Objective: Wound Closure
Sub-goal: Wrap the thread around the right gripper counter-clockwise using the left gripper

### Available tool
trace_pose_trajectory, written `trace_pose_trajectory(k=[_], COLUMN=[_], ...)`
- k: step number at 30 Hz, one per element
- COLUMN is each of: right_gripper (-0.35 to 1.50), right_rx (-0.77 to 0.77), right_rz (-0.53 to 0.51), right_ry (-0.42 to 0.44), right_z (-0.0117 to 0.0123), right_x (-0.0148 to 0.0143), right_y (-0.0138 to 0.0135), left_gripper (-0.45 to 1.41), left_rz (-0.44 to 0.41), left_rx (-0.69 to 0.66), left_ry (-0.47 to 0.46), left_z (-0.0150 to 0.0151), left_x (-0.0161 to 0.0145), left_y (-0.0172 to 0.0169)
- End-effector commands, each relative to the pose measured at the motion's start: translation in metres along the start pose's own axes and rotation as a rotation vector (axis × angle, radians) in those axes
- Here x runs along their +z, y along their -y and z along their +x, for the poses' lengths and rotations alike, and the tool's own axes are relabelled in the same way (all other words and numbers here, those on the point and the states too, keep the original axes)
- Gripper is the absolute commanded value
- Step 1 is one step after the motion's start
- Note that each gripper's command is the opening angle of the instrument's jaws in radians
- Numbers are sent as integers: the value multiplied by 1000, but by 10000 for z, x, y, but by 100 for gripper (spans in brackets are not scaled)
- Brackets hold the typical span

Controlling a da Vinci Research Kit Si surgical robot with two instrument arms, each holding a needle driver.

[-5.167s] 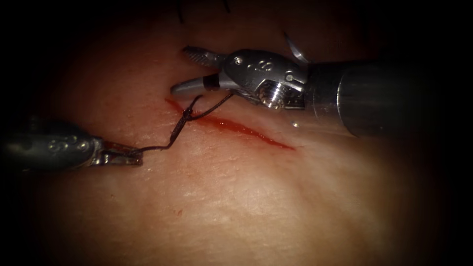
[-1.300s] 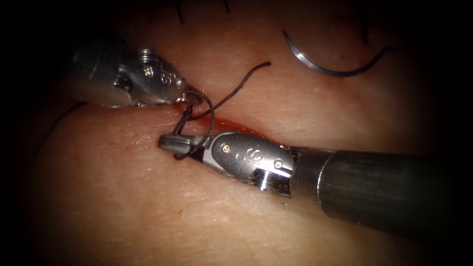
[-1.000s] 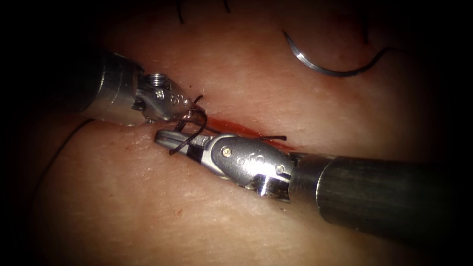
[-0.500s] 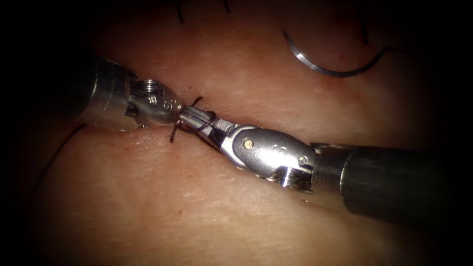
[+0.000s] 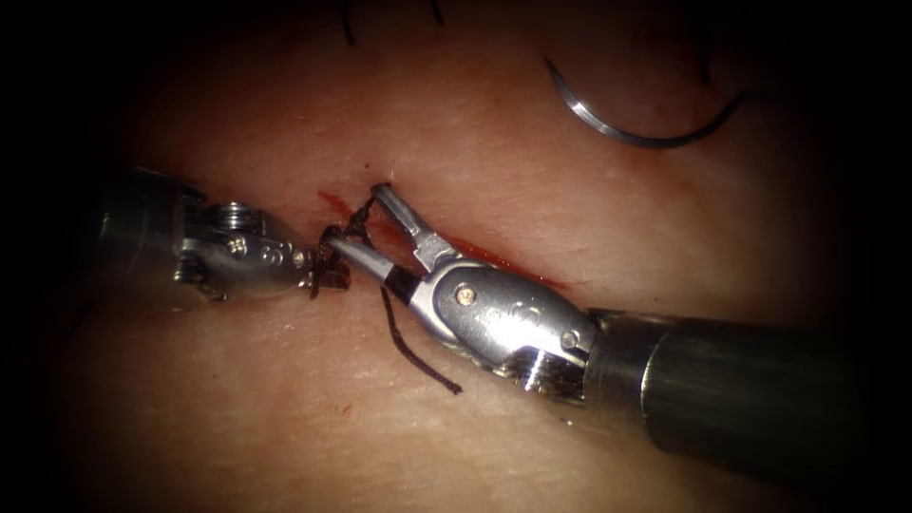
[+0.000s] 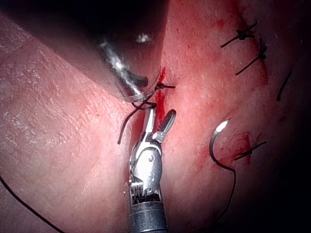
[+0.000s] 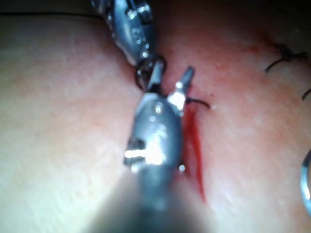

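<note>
- Endoscope view: the right claw [image 5: 366, 223] comes in from the right with its two jaws spread wide and nothing between them; one jaw tip lies by the knot [image 5: 353, 224] at the left end of the cut [image 5: 475, 255], the other points up beyond it.
- The left claw [image 5: 330, 275] lies just left of the cut, its tip closed on the thread [image 5: 415, 347] beside the knot; the exact grip point is hard to make out where the metal overlaps the strand. One free thread end trails down across the tissue [image 5: 475, 427] below the right claw.
- One needle [image 5: 622, 128] rests loose on the tissue, well apart on the right side of the cut, held by neither claw and not in the tissue; its thread end fades into the dark edge.
- Small stamped marks on both claw bodies cannot be read.
- Left wrist view: the right claw [image 6: 160, 119] shows with jaws parted, the needle [image 6: 216, 145] lies on the tissue, and three earlier stitches [image 6: 240, 36] are countable, each with cut ends.
- Right wrist view: the right claw [image 7: 170, 77] is spread, the left claw [image 7: 150, 65] meets it at the thread loop, and the cut [image 7: 194, 145] runs beside the shaft. The needle is cut off at the frame's edge.
</note>
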Motion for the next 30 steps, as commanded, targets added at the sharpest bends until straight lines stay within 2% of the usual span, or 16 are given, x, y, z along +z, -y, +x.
trace_pose_trajectory(k=[1,5,10,12,16,17,18,19,22,27,30], right_gripper=[46,42,41,31,-5,-26,-35,-35,-35,-35,-35], right_rx=[-1,6,5,2,-16,-20,-18,-12,8,97,84], right_rz=[9,18,36,37,54,66,75,90,114,221,224], right_ry=[-1,3,15,24,85,109,121,161,205,368,407], right_z=[-9,-2,1,1,-1,-6,-7,-12,-23,-72,-90], right_x=[2,-18,-37,-42,-52,-56,-57,-60,-63,-61,-58], right_y=[3,-10,-9,-5,13,20,22,27,32,59,58], left_gripper=[-45,-45,-45,-45,-45,-45,-45,-45,-45,-45,-45], left_rz=[8,50,58,59,61,60,60,59,61,60,60], left_rx=[-2,-5,-11,-11,-11,-10,-9,-8,-9,-7,-7], left_ry=[-1,5,9,11,12,12,12,11,9,8,8], left_z=[-1,-13,-25,-27,-30,-31,-32,-33,-33,-34,-35], left_x=[5,-17,-30,-31,-34,-34,-35,-35,-35,-37,-37], left_y=[2,20,15,11,6,6,6,6,6,6,5])
